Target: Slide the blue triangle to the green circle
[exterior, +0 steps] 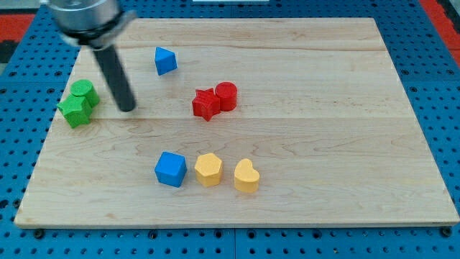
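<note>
The wooden board (302,144) is lying bare across its right half. My rod is standing near the left edge, my tip (127,109) touching nothing. The blue triangle (165,60) is sitting at my one o'clock, apart; the green circle (85,91) is waiting at my ten o'clock, so I am standing between them, on the wrong side for pushing.
</note>
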`<state>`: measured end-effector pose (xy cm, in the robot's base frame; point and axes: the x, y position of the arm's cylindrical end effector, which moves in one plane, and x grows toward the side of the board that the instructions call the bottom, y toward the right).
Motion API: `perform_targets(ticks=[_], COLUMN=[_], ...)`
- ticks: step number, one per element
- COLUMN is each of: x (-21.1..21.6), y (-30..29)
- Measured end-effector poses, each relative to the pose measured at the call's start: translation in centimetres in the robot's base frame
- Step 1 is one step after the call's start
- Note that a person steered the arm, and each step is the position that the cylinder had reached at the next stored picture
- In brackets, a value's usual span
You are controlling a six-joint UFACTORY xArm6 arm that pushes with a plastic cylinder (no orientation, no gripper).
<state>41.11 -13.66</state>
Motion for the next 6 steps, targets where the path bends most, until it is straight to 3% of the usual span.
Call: perform_targets(ticks=[1,2,4,6], x=[-5.0,-9.2,-13.8,-10.9], y=[9.2,13.2,10.4,3.4])
